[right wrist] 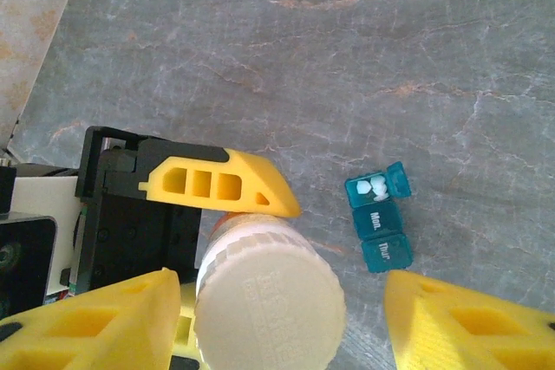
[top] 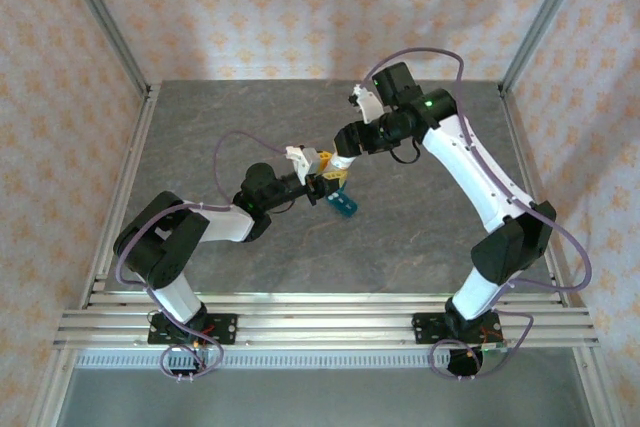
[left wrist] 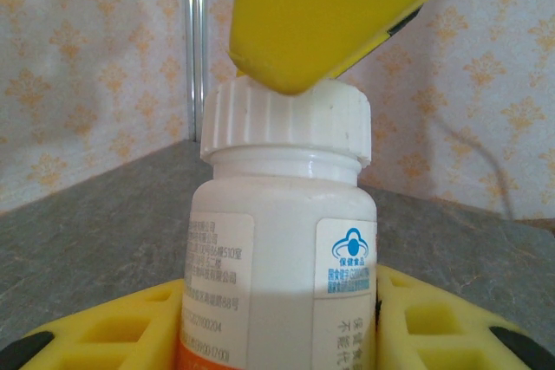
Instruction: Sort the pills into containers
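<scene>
My left gripper (left wrist: 277,328) is shut on a white pill bottle (left wrist: 282,240), which stands upright between its yellow fingers (left wrist: 113,331). The bottle's ribbed white cap (right wrist: 269,301) is screwed on. My right gripper (right wrist: 282,294) hangs open straddling the cap from above. Its left finger (right wrist: 95,322) is close against the cap, and its right finger (right wrist: 468,322) stands well apart from it. The teal pill box (right wrist: 379,217) lies on the table just beside the bottle. Its far compartment is open, with white pills (right wrist: 373,186) inside. From above, both grippers (top: 322,175) meet mid-table next to the pill box (top: 342,205).
The grey marbled table (top: 420,217) has metal frame posts at the back corners (top: 140,77) and patterned curtains around it. Rails run along the near edge (top: 320,322). The left arm's black wrist (right wrist: 130,214) sits to the left of my right gripper.
</scene>
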`<state>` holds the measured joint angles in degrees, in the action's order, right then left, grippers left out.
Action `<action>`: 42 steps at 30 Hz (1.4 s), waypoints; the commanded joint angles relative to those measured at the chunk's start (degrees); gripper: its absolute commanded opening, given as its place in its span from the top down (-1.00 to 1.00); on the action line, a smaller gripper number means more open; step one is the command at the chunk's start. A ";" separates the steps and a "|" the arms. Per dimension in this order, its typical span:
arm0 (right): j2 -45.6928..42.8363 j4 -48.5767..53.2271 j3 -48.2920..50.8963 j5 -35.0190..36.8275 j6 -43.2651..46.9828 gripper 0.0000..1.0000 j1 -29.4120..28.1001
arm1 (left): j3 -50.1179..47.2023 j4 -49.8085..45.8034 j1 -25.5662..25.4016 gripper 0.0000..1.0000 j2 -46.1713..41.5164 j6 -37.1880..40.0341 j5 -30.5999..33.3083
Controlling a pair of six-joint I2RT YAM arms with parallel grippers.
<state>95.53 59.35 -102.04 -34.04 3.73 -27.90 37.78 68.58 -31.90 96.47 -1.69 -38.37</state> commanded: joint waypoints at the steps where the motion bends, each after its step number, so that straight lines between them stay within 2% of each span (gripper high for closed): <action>1: 0.10 0.24 1.14 -1.37 0.68 -0.22 0.36 | 1.13 3.83 -0.53 1.00 -1.30 0.12 -0.59; 5: 0.55 0.24 1.62 -1.80 0.79 -0.04 0.32 | 1.24 3.80 -0.51 1.00 -1.28 0.09 -0.57; 10: 0.73 -0.29 2.18 -3.02 0.37 0.27 0.39 | 1.32 3.82 -0.53 1.00 -1.22 0.08 -0.57; 12: 0.66 -0.67 2.65 -3.61 -0.21 0.32 0.35 | 1.42 3.84 -0.55 1.00 -1.25 -0.09 -0.57; 19: -1.64 -5.92 9.03 -3.97 -4.52 0.34 0.35 | 1.55 3.84 -0.54 1.00 -1.17 -0.23 -0.48; 31: -8.04 -22.83 22.25 -5.97 -20.66 0.35 0.25 | 1.77 3.81 -0.57 1.00 -1.26 -0.32 -0.39; 37: -8.60 -22.48 21.64 -5.40 -21.05 0.31 0.24 | 1.85 3.84 -0.56 1.00 -1.05 -0.50 -0.44; 42: -8.60 -21.44 20.30 -4.55 -20.89 0.16 0.25 | 1.90 3.83 -0.59 1.00 -1.02 -0.56 -0.47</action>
<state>87.15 37.52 -80.86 -37.98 -16.34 -26.85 37.76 64.14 -31.88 96.49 -1.74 -38.11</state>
